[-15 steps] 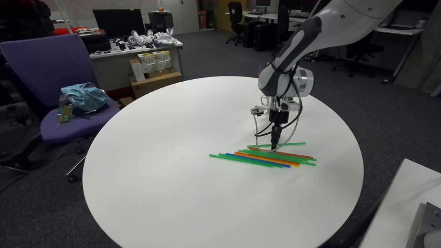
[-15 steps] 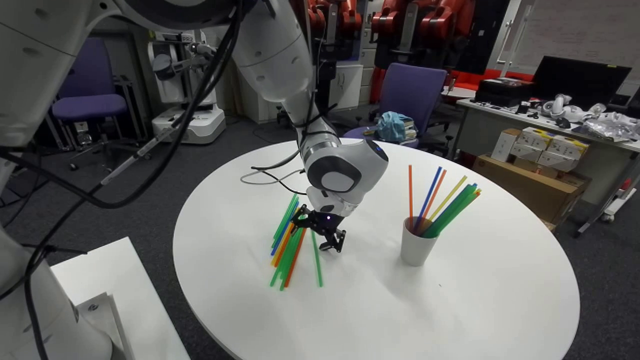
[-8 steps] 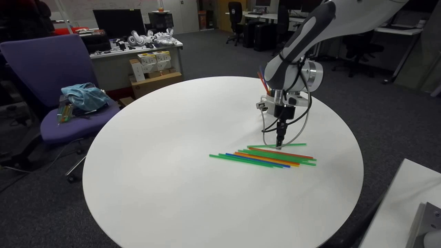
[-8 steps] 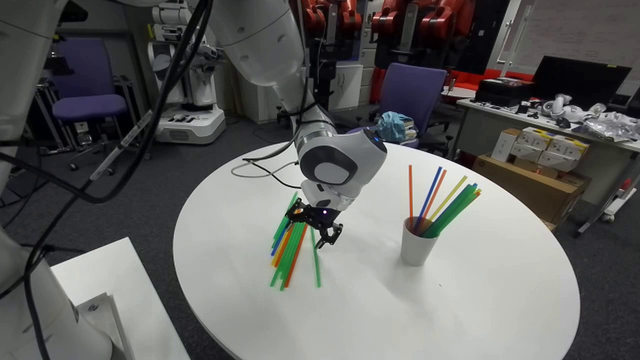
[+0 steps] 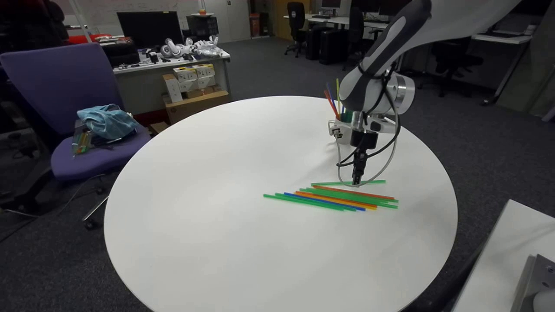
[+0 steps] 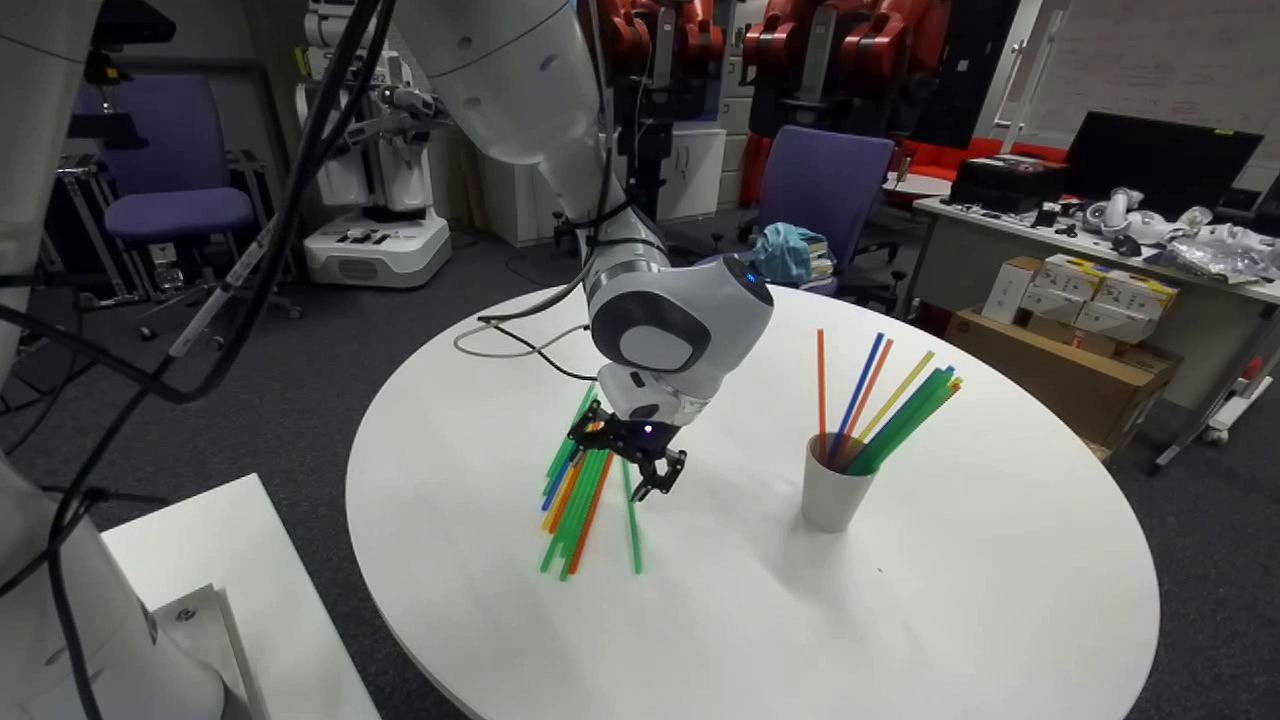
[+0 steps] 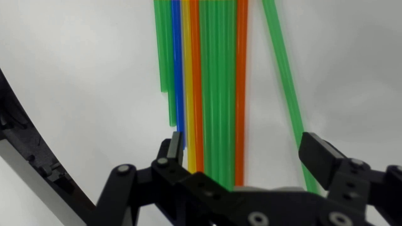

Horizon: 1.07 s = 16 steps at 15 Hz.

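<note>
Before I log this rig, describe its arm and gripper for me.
The Franka Emika Panda arm is white and rounded, with dark joint covers and a silver band. Black cables run along it, with a thin pale-grey cable looping beside them. The black Robotiq gripper has two jointed fingers and round grey bolt heads.

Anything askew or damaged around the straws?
One thing: a single green straw lies askew, angled away from the row of straws, which run roughly parallel. I see no damage, and the white cup stands upright.
</note>
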Tool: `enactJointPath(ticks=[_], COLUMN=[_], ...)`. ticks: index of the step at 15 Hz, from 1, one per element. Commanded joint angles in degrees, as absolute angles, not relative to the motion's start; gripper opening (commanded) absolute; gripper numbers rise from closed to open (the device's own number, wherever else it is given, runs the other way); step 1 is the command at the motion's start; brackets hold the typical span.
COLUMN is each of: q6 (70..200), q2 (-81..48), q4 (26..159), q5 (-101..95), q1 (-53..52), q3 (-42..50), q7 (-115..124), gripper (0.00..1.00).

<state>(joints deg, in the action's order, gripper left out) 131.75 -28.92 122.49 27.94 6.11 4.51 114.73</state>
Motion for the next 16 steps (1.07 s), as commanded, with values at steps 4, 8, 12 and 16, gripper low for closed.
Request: enactJointPath(ticks=[4,8,12,16], q6=[136.1,135.8,135.9,135.5], q2=[-27.3,-27.6,-27.9,-28.2], q4=[124.4,124.8,125.5,126.0], q5=[29.9,29.7,29.7,30.0], q1=[7.2,7.8,8.8,9.5], q3=[5.5,6.1,6.7,7.1], q7=[111.5,111.2,110.8,110.5], gripper=[1.00,1.00,1.00,1.00])
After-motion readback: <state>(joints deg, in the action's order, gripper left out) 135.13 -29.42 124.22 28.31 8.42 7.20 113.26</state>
